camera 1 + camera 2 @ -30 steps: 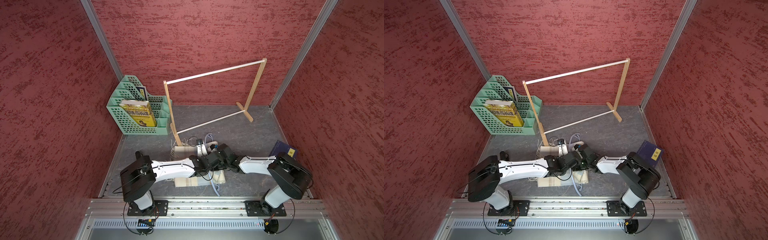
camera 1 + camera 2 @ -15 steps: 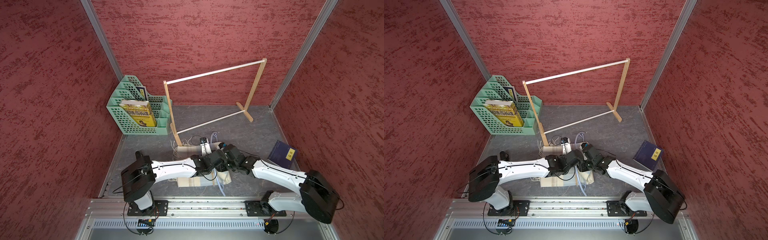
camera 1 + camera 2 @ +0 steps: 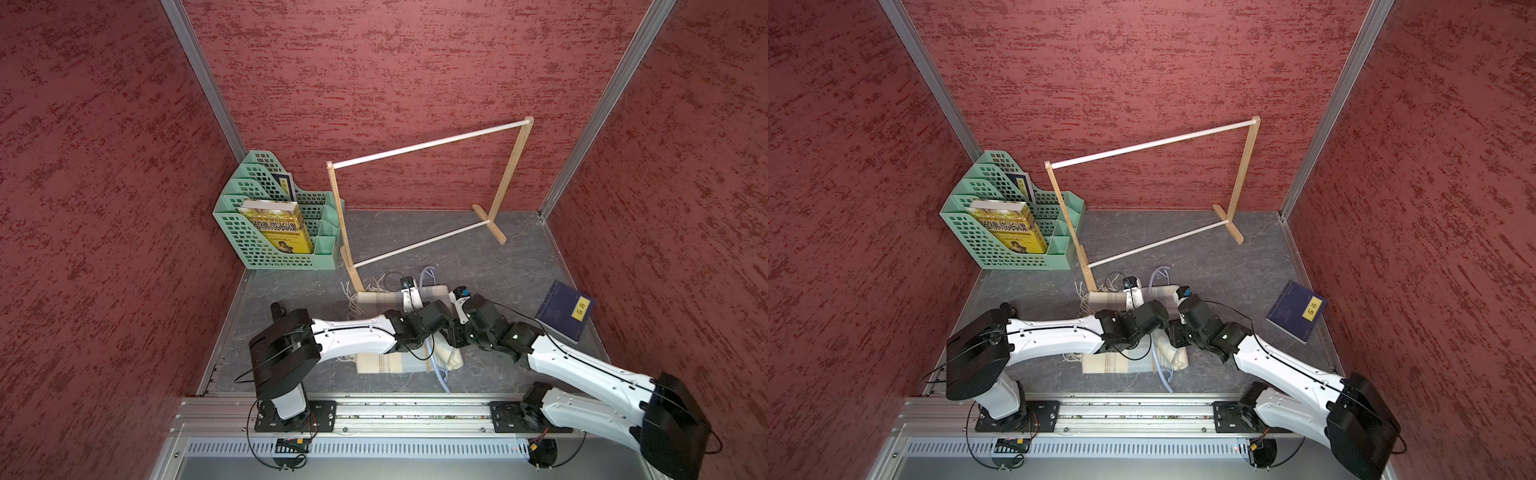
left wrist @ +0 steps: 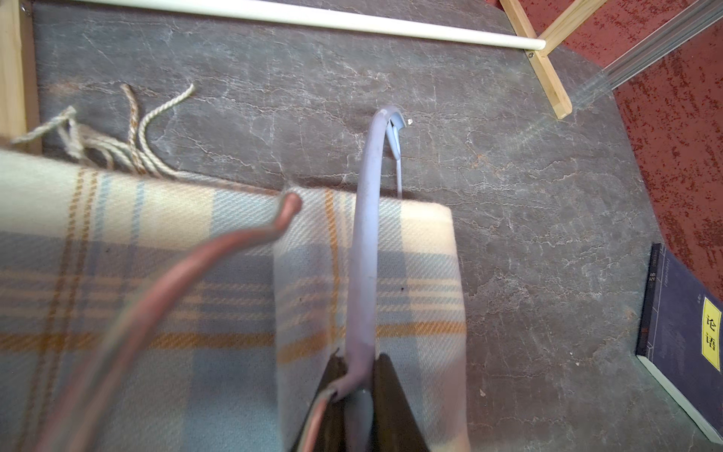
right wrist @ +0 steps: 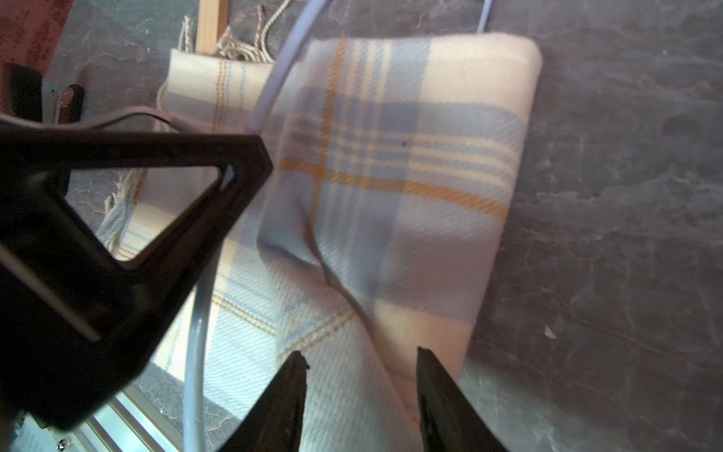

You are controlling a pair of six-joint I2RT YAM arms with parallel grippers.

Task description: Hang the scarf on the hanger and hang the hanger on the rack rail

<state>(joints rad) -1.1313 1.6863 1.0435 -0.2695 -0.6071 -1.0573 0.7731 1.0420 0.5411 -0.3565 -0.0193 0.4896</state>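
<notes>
While left fingers (image 4: pixel 391 403) pinch hanger (image 4: pixel 365 235), pressed tight on pale-blue plastic, right fingers (image 5: pixel 442 399) stand spread, scarf (image 5: pixel 391 176) showing between tips. Scarf folded, lying on grey surface (image 3: pixel 478 257), lower centre of both top views, under both arms; fringe beside foot of wooden rack (image 3: pixel 430 143). Hanger runs over scarf, curved end past cloth edge. Blue book (image 3: pixel 565 311) at right of frame, well apart. Green file holder (image 3: pixel 274 245) at left, against wall.
</notes>
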